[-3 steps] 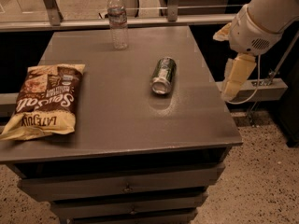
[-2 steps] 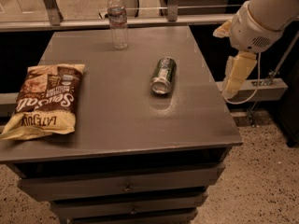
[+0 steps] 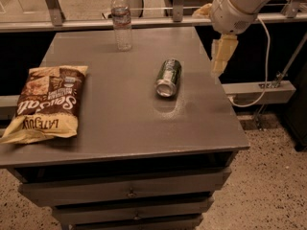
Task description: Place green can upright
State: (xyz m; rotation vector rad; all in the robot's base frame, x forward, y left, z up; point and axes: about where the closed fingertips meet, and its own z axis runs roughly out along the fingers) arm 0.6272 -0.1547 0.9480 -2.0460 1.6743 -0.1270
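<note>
The green can (image 3: 168,76) lies on its side on the grey table (image 3: 120,128), right of the middle. Its silver end faces the front edge. My gripper (image 3: 220,61) hangs from the white arm (image 3: 240,4) over the table's right edge. It is to the right of the can and slightly behind it, above the tabletop and apart from the can. It holds nothing that I can see.
A clear water bottle (image 3: 121,20) stands upright at the back of the table. A brown chip bag (image 3: 45,102) lies flat at the left. Drawers (image 3: 129,193) sit under the tabletop. A rail (image 3: 144,22) runs behind, and a cable (image 3: 261,80) hangs at the right.
The arm and gripper have moved left and a little up, from beside the table's right edge to over it, closer to the can. The can, bottle and bag have not moved.
</note>
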